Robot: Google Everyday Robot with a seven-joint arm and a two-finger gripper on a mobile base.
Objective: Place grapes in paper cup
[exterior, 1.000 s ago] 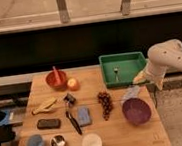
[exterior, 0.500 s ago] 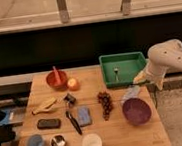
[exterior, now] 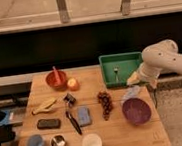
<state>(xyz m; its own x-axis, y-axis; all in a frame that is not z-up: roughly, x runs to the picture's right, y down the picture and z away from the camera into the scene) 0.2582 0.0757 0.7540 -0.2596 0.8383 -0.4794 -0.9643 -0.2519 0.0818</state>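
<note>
Just beyond the purple bowl (exterior: 136, 111), the pincer (exterior: 132, 91) (open and empty), apart from the grapes (exterior: 105, 104) and paper cup (exterior: 91, 143).

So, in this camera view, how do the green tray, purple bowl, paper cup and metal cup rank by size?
Largest first: green tray, purple bowl, paper cup, metal cup. The tool hangs between tray and bowl.
</note>
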